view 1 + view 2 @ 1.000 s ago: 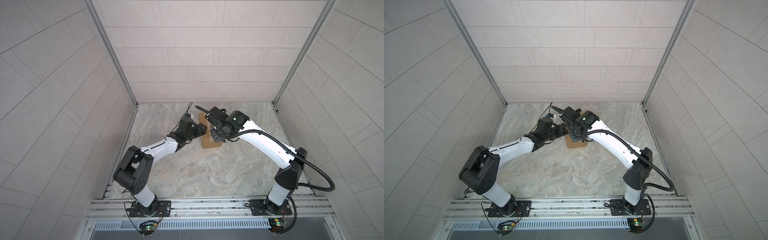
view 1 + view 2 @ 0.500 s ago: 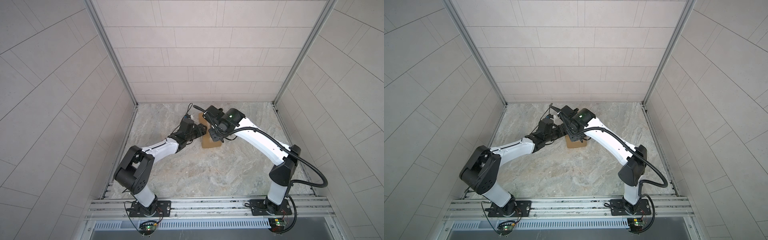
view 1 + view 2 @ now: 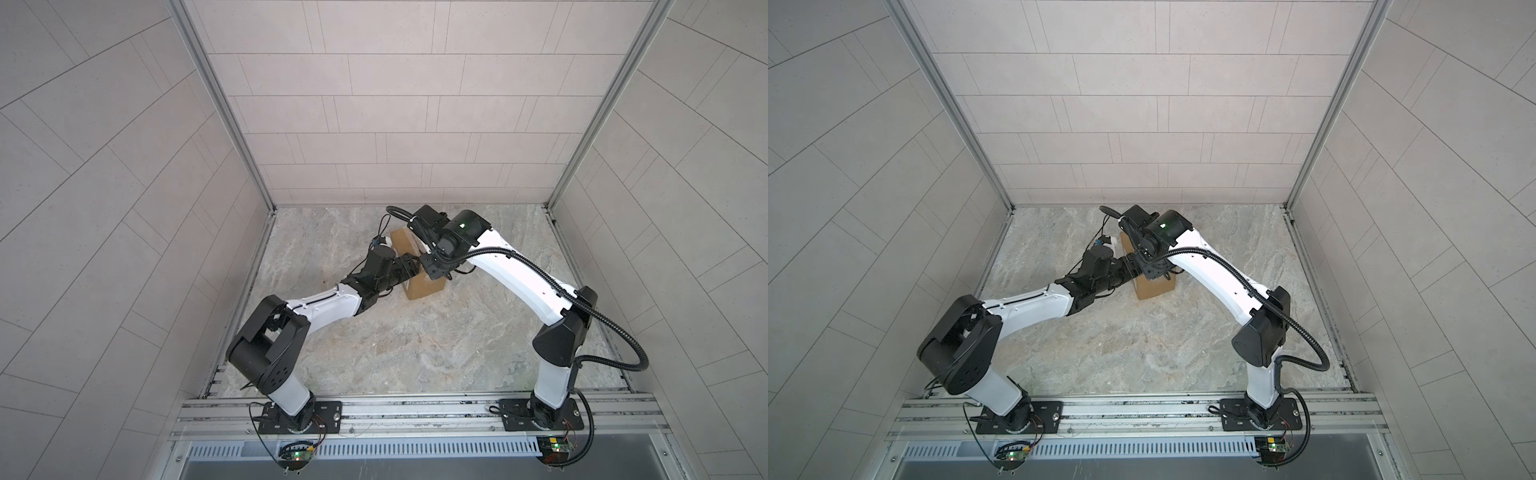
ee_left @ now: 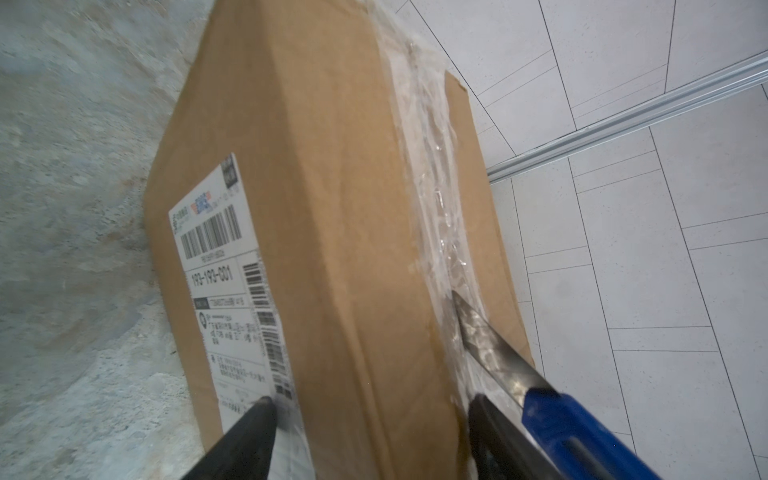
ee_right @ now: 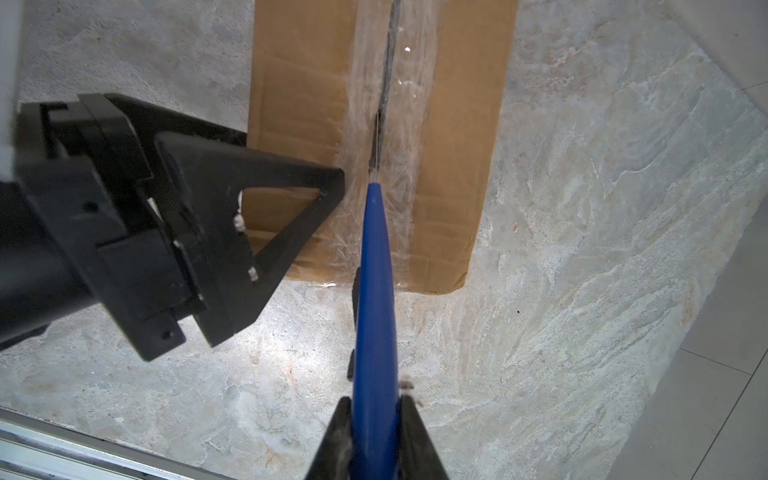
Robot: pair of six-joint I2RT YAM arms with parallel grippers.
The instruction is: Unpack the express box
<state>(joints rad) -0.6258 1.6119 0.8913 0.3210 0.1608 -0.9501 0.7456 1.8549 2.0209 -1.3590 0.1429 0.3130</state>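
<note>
Left wrist view: we see the left gripper [image 4: 370,415] with its fingers [image 4: 249,432] spread wide and pressed onto the express box [image 4: 332,208], one on the side bearing the shipping label [image 4: 224,266], one on the taped top. In both top views the box sits on the marble tabletop [image 3: 415,353], toward the back wall, between the arms. The right gripper [image 5: 376,407] clenches a blue utility knife [image 5: 374,270], its blade [image 4: 486,340] laid into the clear tape [image 5: 399,124] along the flap seam.
</note>
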